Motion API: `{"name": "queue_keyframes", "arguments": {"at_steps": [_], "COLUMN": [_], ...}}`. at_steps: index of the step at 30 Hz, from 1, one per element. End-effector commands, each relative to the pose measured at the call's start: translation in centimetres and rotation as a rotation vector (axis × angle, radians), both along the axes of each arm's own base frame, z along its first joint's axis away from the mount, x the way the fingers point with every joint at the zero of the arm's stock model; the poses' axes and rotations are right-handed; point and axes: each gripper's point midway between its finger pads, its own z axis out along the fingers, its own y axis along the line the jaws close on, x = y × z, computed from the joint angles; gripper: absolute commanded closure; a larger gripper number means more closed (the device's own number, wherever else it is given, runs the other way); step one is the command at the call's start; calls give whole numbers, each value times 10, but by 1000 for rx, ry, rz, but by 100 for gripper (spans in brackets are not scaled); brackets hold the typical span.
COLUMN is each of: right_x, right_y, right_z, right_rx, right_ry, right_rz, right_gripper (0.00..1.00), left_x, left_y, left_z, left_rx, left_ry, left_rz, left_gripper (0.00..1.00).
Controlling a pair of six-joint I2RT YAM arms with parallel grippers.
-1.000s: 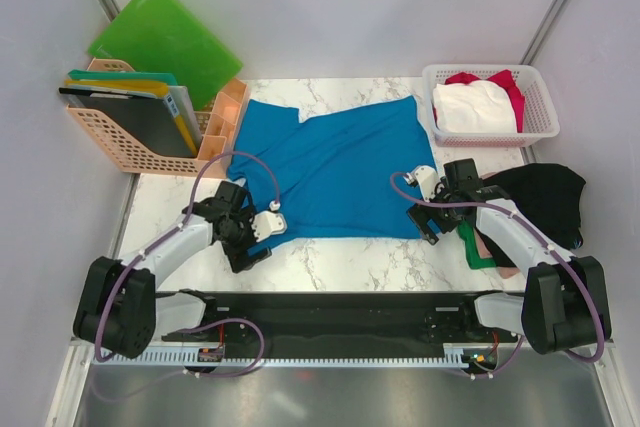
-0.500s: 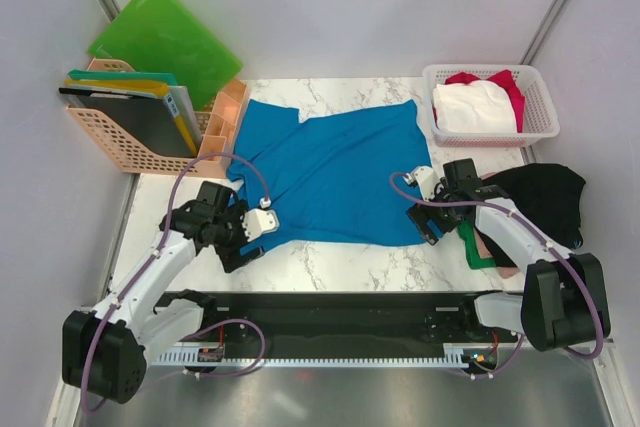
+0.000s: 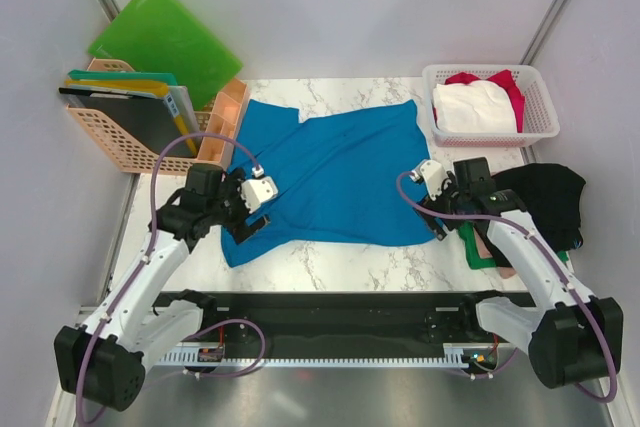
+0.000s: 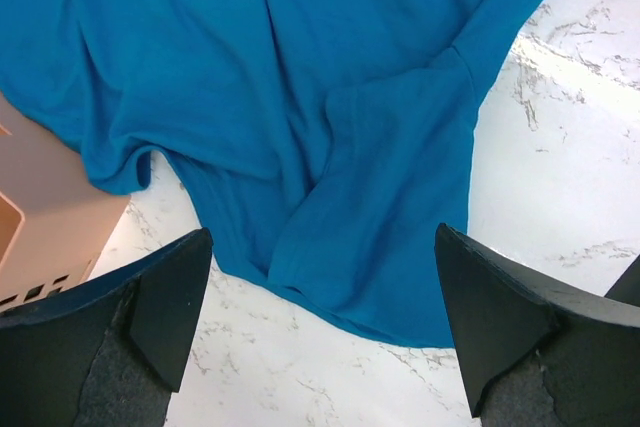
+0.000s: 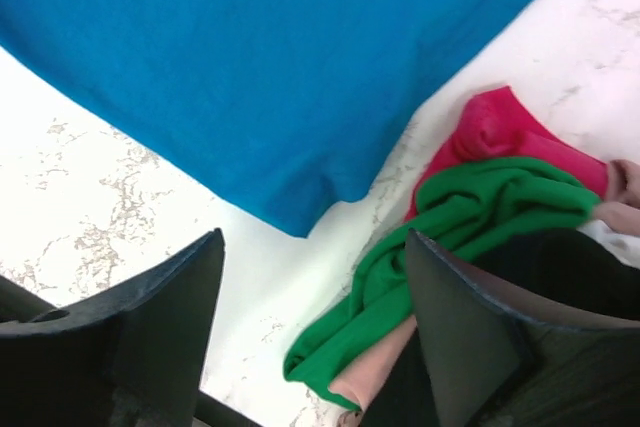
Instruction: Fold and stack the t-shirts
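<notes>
We see the blue t-shirt [image 3: 335,172] spread on the marble desk [image 3: 340,262]. Our left tool [image 4: 320,317] hangs with jaws spread wide, gripping nothing, above the shirt's near left corner. Our right tool [image 5: 312,297] is likewise spread and bare, over the near right corner, just beside the green t-shirt [image 5: 470,217] and the red t-shirt [image 5: 500,132] heaped together.

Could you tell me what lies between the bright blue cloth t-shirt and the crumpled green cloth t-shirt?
Only bare white marbled tabletop separates the bright blue cloth t-shirt from the crumpled green cloth t-shirt, shown in the right wrist view.
</notes>
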Motion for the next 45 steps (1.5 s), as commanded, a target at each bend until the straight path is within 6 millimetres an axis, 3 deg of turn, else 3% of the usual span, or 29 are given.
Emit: {"name": "queue_keyframes", "arguments": {"at_steps": [1, 4, 7, 15, 23, 27, 31, 37, 45], "right_x": [-9, -16, -9, 1, -8, -5, 4, 0, 0], "right_y": [-15, -19, -17, 0, -19, -15, -9, -10, -12], "right_z": [8, -2, -12, -25, -58, -61, -47, -52, -51], "right_rx": [-92, -121, -115, -33, -145, -129, -91, -100, -102], "right_ry": [-1, 25, 41, 57, 134, 144, 104, 120, 112], "right_rz": [17, 45, 41, 39, 44, 41, 38, 35, 15], "right_gripper": [21, 28, 31, 31, 34, 36, 36, 35, 33], "left_x": [4, 8, 11, 37, 31, 39, 49, 54, 32], "left_y": [-1, 6, 9, 11, 8, 5, -5, -29, -55], "left_z": [-6, -16, -27, -26, -74, -75, -58, -29, -58], "left_rx": [-15, 28, 52, 72, 105, 90, 47, 14, 45], "left_ry": [14, -5, 11, -50, 98, 66, -3, -91, 73], "left_rz": [19, 37, 43, 80, 59, 73, 62, 0, -120], "left_gripper": [2, 2, 2, 2, 4, 4, 4, 3, 9]}}
